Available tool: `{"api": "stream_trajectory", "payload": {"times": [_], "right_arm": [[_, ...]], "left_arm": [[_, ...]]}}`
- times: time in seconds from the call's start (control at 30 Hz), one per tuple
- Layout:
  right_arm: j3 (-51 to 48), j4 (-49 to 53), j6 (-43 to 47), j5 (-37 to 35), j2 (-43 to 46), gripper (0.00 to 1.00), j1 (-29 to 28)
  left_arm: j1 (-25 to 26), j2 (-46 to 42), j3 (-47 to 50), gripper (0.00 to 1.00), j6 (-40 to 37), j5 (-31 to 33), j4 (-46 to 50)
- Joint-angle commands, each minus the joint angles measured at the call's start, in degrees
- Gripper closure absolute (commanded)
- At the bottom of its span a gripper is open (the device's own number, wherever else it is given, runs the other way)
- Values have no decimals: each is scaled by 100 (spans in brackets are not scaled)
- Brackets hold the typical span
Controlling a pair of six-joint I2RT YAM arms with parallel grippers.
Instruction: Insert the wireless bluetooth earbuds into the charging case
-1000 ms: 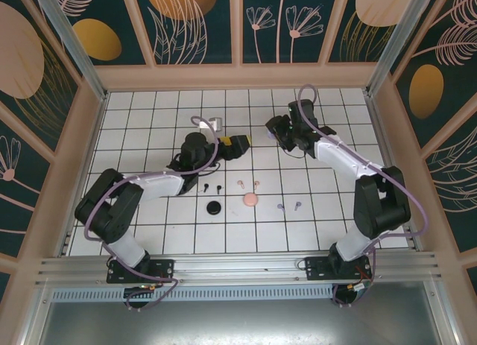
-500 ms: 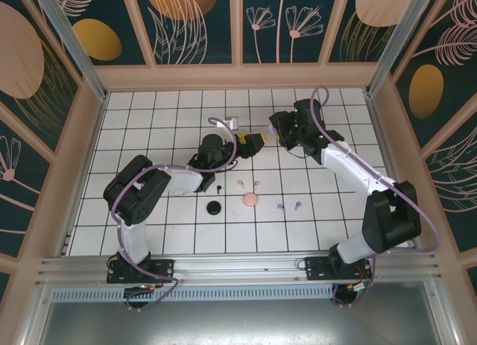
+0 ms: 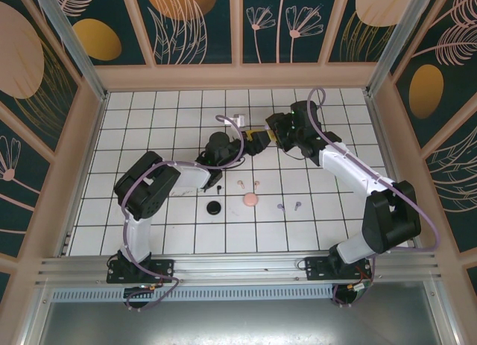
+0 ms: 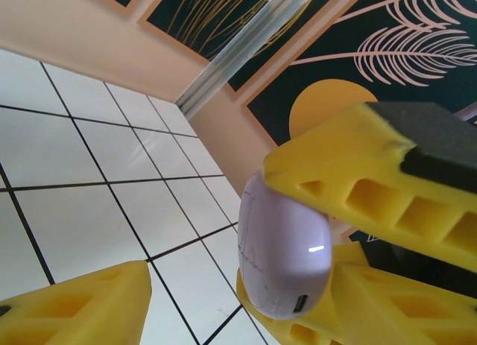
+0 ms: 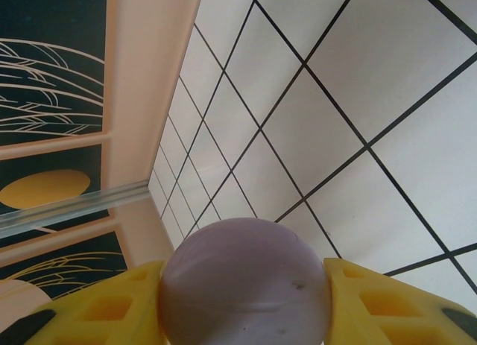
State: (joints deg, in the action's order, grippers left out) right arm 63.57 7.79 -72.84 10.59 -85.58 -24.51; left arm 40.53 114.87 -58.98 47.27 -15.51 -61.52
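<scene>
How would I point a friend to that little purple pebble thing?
Look over the far half of the white tiled table, near its middle. There the right gripper pinches a smooth lilac case between yellow fingers. The black disc and pink disc lie flat on tiles; it alone is held.

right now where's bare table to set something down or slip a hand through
Free: the far-left tiles beside the left wall, and the near strip in front of the earbuds. Crowded: mid-table, where the right claw holds the lilac case right beside the left claw, and the row of earbuds and discs just nearer.
</scene>
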Motion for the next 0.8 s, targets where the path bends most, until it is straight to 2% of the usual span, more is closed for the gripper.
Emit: {"api": "stream_trajectory", "payload": {"times": [0.0,0.27,0.6,0.7,0.77], "right_arm": [[-12,-197,-85,66,-10,62,-62],[-72,-173,-73,50,23,62,-80],[-99,-155,-46,48,76,62,-98],[-109,-149,-44,35,102,62,-106],[-116,-138,-46,31,120,62,-106]], "left_arm": [[50,116,-201,36,64,-95,-252],[51,167,-323,41,29,-66,-214],[50,218,-447,57,-57,-23,-148],[50,231,-473,57,-59,-5,-156],[51,240,-491,51,-59,21,-143]]}}
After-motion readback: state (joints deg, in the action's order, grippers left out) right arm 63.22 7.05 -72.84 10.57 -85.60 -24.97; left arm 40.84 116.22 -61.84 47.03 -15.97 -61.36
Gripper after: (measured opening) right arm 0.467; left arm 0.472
